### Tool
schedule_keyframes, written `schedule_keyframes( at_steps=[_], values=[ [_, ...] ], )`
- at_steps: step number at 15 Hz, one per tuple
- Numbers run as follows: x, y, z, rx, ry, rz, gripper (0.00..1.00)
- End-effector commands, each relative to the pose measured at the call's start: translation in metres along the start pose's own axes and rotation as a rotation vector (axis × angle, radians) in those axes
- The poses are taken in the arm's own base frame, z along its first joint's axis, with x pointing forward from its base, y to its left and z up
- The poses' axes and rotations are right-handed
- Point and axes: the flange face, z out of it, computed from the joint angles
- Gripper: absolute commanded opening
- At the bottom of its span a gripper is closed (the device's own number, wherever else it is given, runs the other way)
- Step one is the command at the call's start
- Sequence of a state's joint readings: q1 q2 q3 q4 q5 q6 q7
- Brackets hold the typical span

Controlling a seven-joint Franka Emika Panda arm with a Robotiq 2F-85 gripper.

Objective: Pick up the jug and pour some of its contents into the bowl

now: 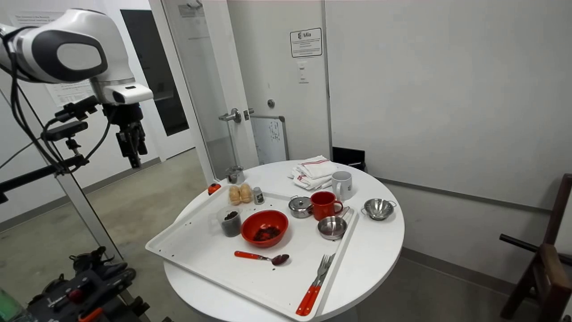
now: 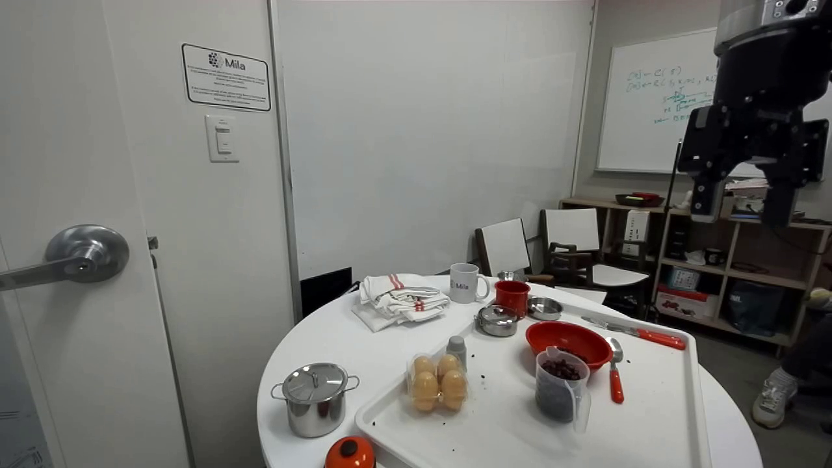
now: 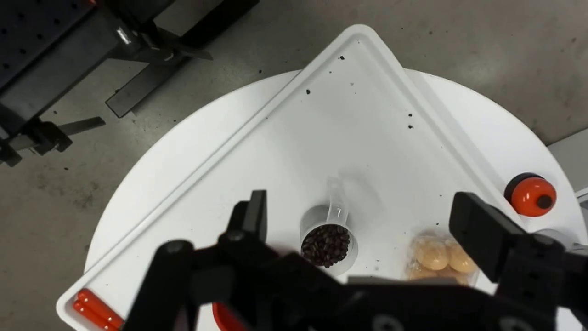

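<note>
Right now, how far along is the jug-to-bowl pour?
Done: dark bean-like pieces lie in the red bowl, so a pour may have happened; these pictures can't confirm it. In hand: nothing; the jaws hang open and empty, raised clear of the jug. Left: unless that counts, probably the whole grasp, lift and pour: the jug stands upright on the tray, holding similar pieces.

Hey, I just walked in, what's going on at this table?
The robot arm isn't handling anything right now: its gripper hangs open and empty in the air. The clear plastic jug, holding dark beans, stands upright on the white tray near the red bowl, which has some dark pieces in it. No pour is under way.
</note>
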State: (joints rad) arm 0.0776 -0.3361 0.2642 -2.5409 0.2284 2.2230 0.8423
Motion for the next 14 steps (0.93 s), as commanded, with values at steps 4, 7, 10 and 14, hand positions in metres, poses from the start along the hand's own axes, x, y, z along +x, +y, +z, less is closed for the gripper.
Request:
schedule_keyframes(
  at_steps=[4, 7, 10, 14],
  values=[
    [0.010, -0.027, 0.034, 0.068, -0.009, -0.017, 1.00],
    [0.017, -0.038, 0.049, 0.108, 0.045, 0.005, 1.00],
    [0.021, -0.044, 0.063, 0.112, 0.087, 0.047, 1.00],
    [0.021, -0.037, 0.066, 0.101, 0.071, 0.036, 1.00]
  ],
)
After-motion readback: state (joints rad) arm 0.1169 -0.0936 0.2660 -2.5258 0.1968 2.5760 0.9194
